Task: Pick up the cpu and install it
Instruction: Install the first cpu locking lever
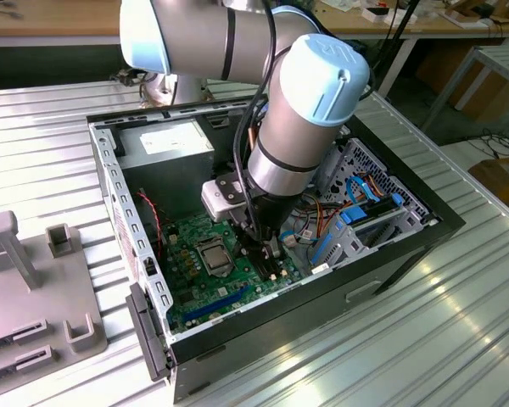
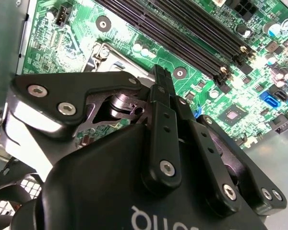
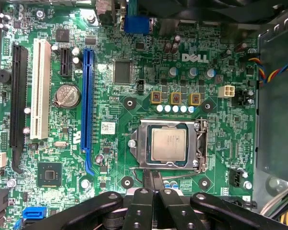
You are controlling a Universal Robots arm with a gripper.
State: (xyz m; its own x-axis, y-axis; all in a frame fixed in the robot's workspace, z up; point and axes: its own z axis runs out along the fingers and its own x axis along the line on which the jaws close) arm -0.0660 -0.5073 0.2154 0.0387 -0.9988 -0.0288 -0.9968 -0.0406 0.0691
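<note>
The cpu (image 3: 168,144), a thin flat square with a dull silver-grey metal top, lies seated in the socket (image 3: 170,143) of the green motherboard (image 3: 110,143); a bright steel frame borders it, with a slim lever running along one side. In the exterior view it shows as a small pale square (image 1: 213,250) on the board, low inside the open computer case (image 1: 407,246). The gripper (image 3: 152,178) hangs just beside the socket with its two narrow black fingers (image 3: 147,179) pressed together and nothing between them (matte black links studded with round silver screws). In the second wrist view the same closed fingers (image 2: 162,84) rise over the board near the long black memory slots (image 2: 182,33). Around the socket sit a blue expansion slot (image 3: 88,103), a white slot (image 3: 38,88), a black slot (image 3: 17,100) and a round shiny coin battery (image 3: 67,96). White lettering is printed on the board, and faint print on the chip's top is too small to read. The arm (image 1: 301,127), smooth grey with pale blue caps, reaches down into the case, which stands on a ribbed metal table (image 1: 458,322).
</note>
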